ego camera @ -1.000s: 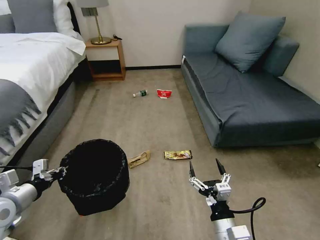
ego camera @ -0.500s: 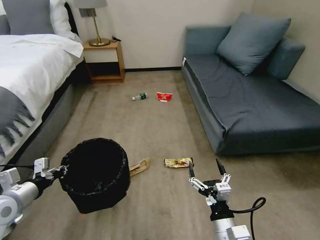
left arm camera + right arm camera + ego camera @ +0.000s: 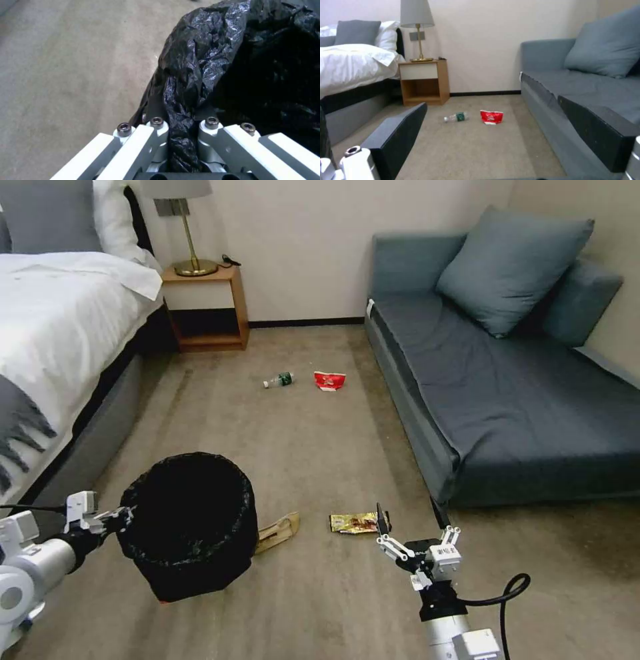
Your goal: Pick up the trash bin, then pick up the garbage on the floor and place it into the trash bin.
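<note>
A white-covered bed (image 3: 60,333) runs along the robot's left side, and a blue-grey sofa (image 3: 507,380) with a large cushion (image 3: 513,267) stands along the right. Between them lies a beige carpet (image 3: 300,447). A wooden nightstand (image 3: 203,307) sits against the far wall beside the bed, with a brass lamp (image 3: 183,227) on top.

The trash bin (image 3: 190,523), lined with a crinkly black bag, hangs tilted just above the carpet at the lower left, its mouth open toward the camera and a bit of reddish base edge showing underneath. The left gripper (image 3: 117,519) is clamped on the bin's rim; the left wrist view shows its fingers (image 3: 156,140) pinching a fold of the black liner (image 3: 200,62) between them.

The right gripper (image 3: 410,517) is held level at the lower middle, its two black fingers spread wide with nothing between them. In the head view its left finger overlaps the right end of the gold snack wrapper (image 3: 357,523), which lies flat on the carpet.

A crumpled brown paper bag (image 3: 277,532) lies on the carpet just beside the bin, partly hidden behind it. Farther off, near the sofa's far end, a red-and-white snack packet (image 3: 329,379) and a small plastic bottle (image 3: 279,380) with a green label lie near each other, apart.
</note>
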You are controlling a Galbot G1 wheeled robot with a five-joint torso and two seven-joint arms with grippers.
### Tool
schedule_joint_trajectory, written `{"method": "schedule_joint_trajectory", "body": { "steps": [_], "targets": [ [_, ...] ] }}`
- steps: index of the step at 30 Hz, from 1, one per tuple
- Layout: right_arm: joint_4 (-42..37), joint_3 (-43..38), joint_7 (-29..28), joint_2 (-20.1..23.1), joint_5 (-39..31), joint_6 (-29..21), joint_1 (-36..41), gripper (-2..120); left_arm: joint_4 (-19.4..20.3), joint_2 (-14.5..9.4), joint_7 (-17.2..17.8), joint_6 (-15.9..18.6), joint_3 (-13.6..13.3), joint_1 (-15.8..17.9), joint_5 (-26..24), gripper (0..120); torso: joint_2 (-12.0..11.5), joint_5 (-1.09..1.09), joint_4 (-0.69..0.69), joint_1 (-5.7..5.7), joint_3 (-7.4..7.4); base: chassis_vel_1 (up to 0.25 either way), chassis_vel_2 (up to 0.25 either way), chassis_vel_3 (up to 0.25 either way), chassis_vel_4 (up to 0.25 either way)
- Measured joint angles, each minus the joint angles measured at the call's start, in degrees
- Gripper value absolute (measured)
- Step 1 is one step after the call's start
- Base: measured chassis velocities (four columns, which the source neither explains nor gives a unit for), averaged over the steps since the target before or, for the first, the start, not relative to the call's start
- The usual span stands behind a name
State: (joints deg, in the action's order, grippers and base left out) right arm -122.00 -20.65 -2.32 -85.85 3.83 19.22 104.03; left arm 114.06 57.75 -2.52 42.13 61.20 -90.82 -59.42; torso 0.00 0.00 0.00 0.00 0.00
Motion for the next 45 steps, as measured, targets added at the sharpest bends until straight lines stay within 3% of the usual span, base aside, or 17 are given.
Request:
{"method": "schedule_joint_trajectory", "body": {
  "steps": [34,39,43,45],
  "targets": [
    [2.3,0.8,0.1,1.1,4.3,-2.4,0.0,100,-2.7,-1.0,0.5,0.0,-2.2,4.2,-1.1,7,0.0,0.0,-0.01,0.0,0.0,-0.099,0.097,0.097,-0.098],
    [5.4,1.1,2.3,6.1,7.0,-6.1,-0.4,100,-3.3,-0.9,0.6,0.0,-3.1,5.1,-1.1,7,0.0,0.0,0.0,0.0,0.0,-0.011,0.012,0.002,-0.011],
    [10.1,1.2,6.3,13.0,9.1,-9.3,-2.9,100,-3.9,-1.0,0.6,0.0,-3.7,5.6,-1.0,7,0.0,0.01,0.01,0.0,0.0,0.0,0.0,0.0,0.0],
    [10.5,1.2,6.6,13.5,9.1,-9.5,-3.1,100,-4.0,-1.0,0.6,0.0,-3.7,5.6,-1.0,7,0.0,0.01,0.0,0.0,0.0,0.0,0.0,0.0,0.0]
  ]
}}
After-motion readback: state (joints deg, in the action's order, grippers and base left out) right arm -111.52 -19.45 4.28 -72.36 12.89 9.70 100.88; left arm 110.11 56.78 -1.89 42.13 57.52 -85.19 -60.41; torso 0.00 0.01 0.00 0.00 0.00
